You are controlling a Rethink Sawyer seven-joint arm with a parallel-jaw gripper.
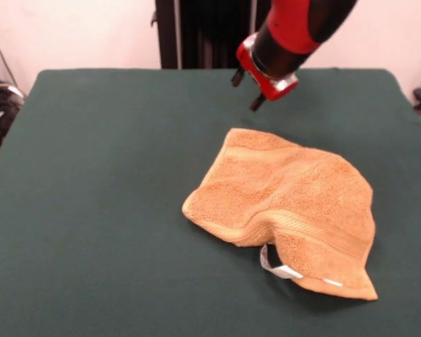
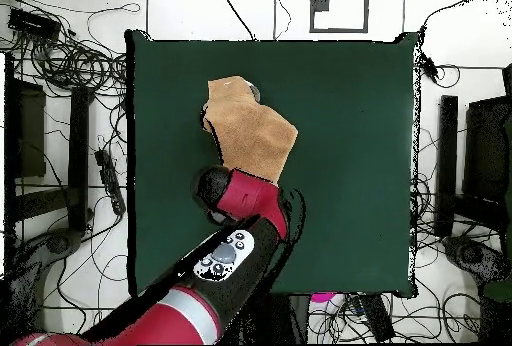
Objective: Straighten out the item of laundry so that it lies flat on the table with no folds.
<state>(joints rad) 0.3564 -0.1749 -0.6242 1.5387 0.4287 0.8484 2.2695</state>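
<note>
Towel (image 1: 288, 207) rumpled, apart from gripper (image 1: 247, 89).

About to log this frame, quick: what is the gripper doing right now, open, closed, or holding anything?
Gripper: open, holding nothing, hovering above the table just beyond the far edge of the towel.

We see the Sawyer arm (image 1: 295, 28) clad in glossy red shells joined by black segments, its last link ending in a red collar edged with pale metal just above the towel (image 1: 288, 203). Below that collar the gripper (image 1: 247, 90) shows as short black prongs. From overhead, beside the towel, the arm (image 2: 240, 202) reads as rounded crimson housings, a black section bearing a white oval panel (image 2: 226, 255) with dark buttons, and a grey band (image 2: 190, 317) farther back.
</note>
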